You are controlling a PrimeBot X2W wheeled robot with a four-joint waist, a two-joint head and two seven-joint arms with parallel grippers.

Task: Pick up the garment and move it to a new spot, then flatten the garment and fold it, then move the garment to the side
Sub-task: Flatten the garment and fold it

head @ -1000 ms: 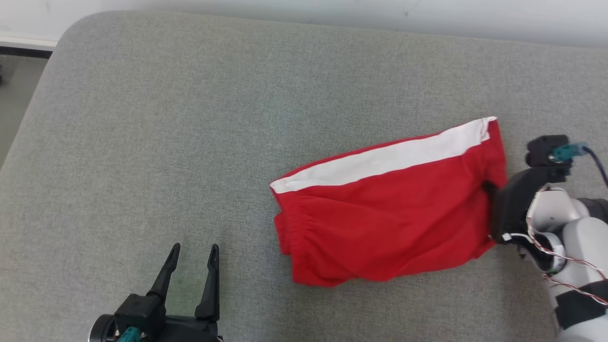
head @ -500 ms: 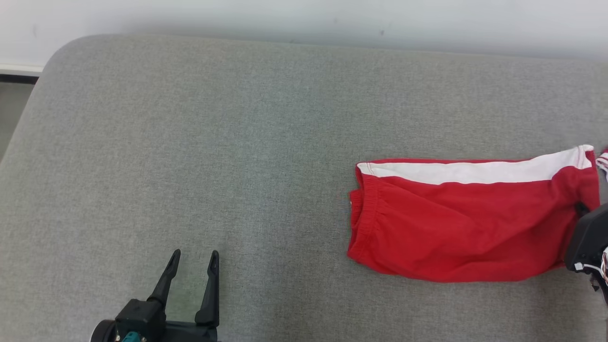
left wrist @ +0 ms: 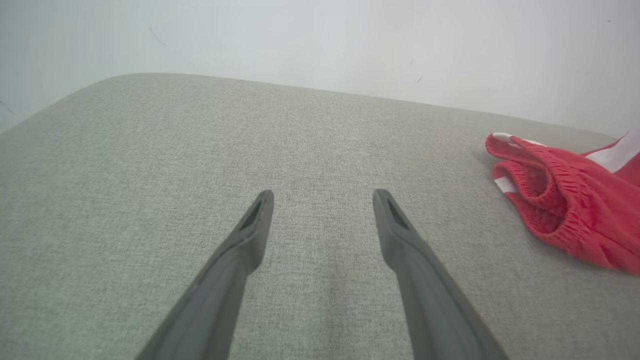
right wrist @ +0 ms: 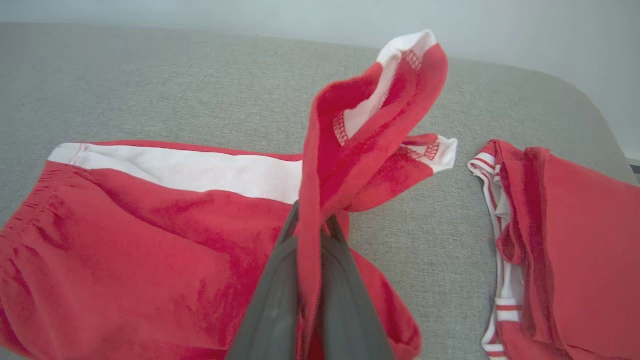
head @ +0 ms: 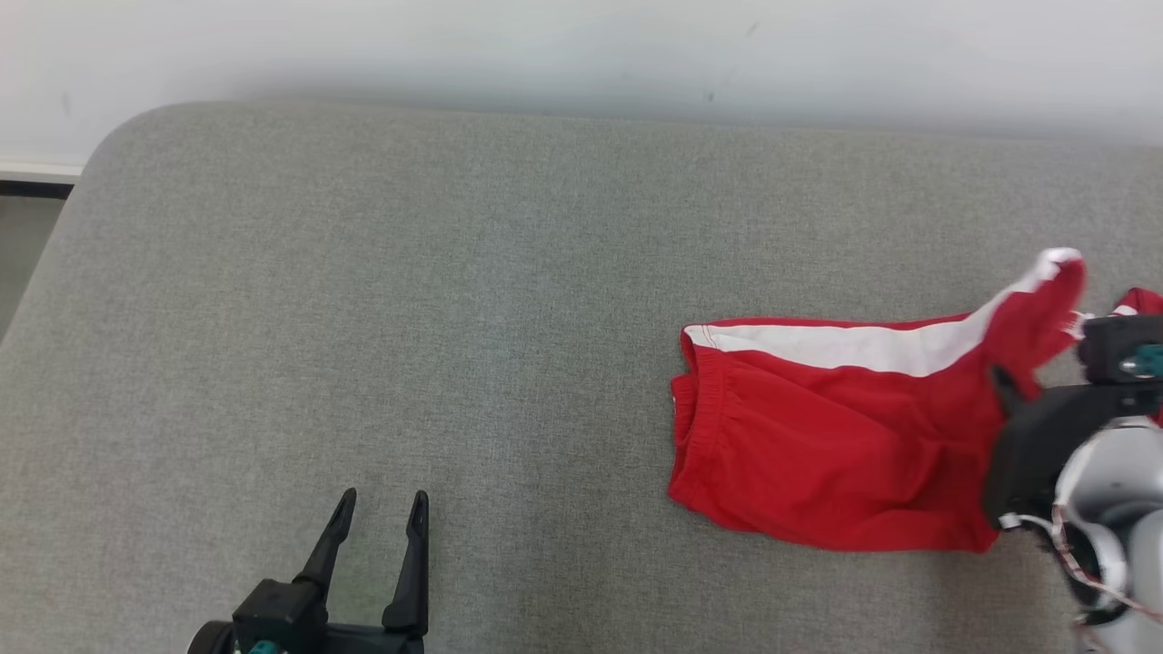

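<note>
Right claw pinches garment hem, left claw gapes empty; waistband points left

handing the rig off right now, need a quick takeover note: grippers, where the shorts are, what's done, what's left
Left gripper: open, empty, over the grey padded surface.
Right gripper: shut on the leg end of the red shorts, holding that end up; the waistband end lies on the surface.
Another red garment lies just to the right.
Done: shorts look folded in half.
Left: probably finish folding the leg end over toward the waistband, release, then move them to the side.
</note>
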